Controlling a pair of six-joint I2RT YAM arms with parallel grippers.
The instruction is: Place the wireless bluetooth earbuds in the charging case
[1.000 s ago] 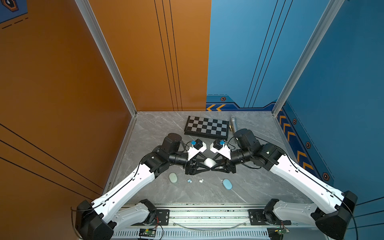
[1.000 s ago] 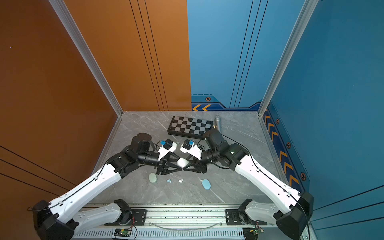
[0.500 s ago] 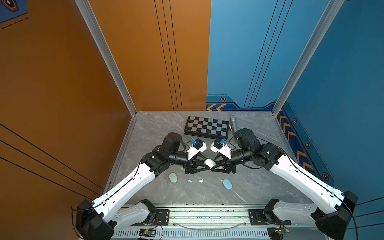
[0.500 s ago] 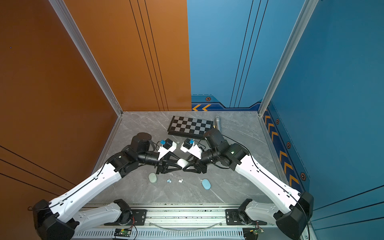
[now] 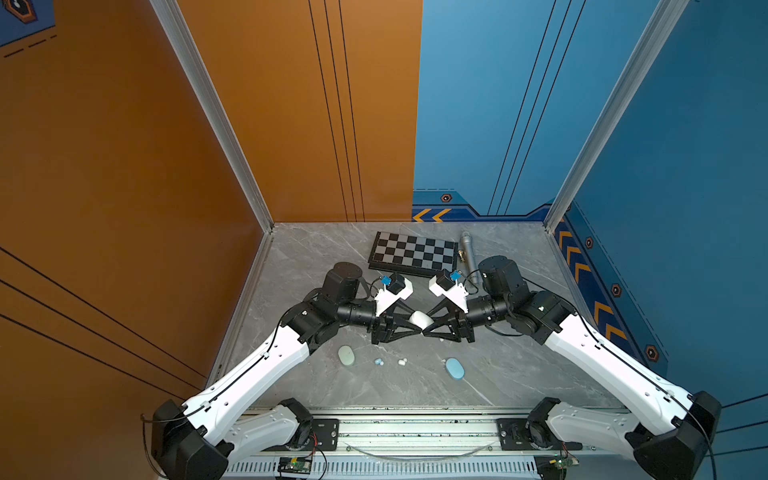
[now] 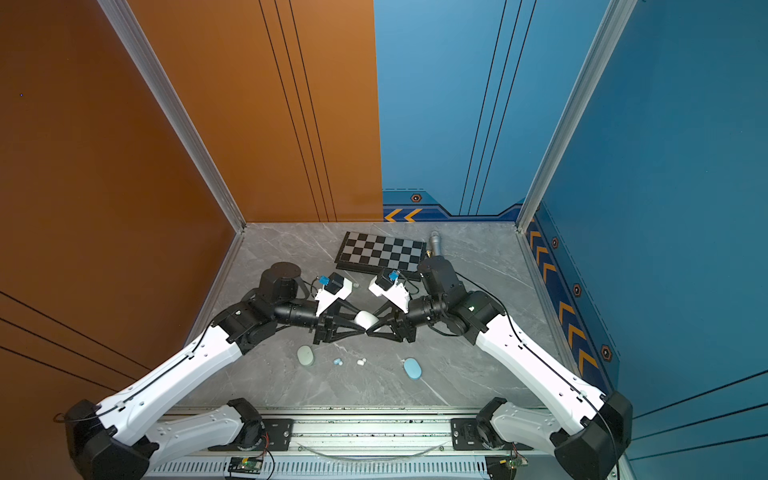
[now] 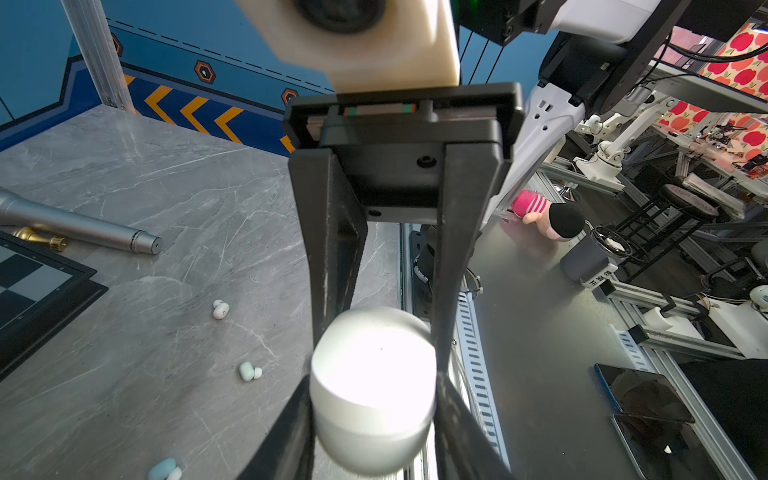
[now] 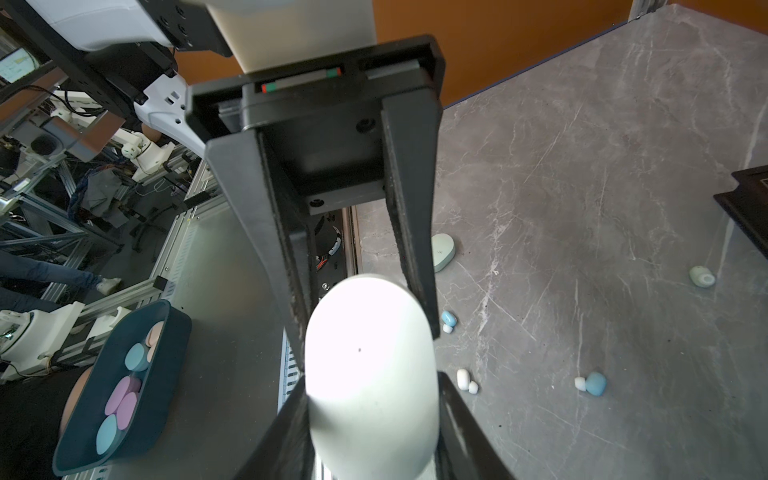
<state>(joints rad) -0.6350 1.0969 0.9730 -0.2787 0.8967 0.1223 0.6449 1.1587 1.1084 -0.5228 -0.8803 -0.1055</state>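
White plastic sits between both claws: the left claw point(image 5: 413, 325) and the right claw point(image 5: 430, 324) meet tip to tip above the middle of the tabletop point(image 5: 316, 266). Each is partly closed and clamped on one end of the white charging case point(image 5: 420, 319). The case seems lifted off the surface, its long axis running from claw to claw, roughly along the front edge. No gap shows at its seam, so it looks shut, and the next move is probably to open it between the two grips. Every earbud lies lower, on the tabletop. In both top views a white earbud point(image 5: 402, 362) rests toward the front edge from the case, a little to the left arm's side, with a light blue earbud point(image 5: 378, 362) just beside it, further that way. The left arm is therefore slightly nearer once a claw is free. The right wrist view shows another light blue earbud point(image 8: 592, 383) close under the claws and a mint earbud point(image 8: 702, 276) nearer the chessboard point(image 5: 413, 253). The left wrist view shows a second white earbud point(image 7: 220, 309) and a second mint earbud point(image 7: 249, 371) on the right arm's side. Near the front edge, a mint case point(image 5: 346, 356) lies beyond the blue bud and a blue case point(image 5: 454, 368) lies opposite. A metal cylinder point(image 5: 467, 253) lies beside the chessboard by the back edge.
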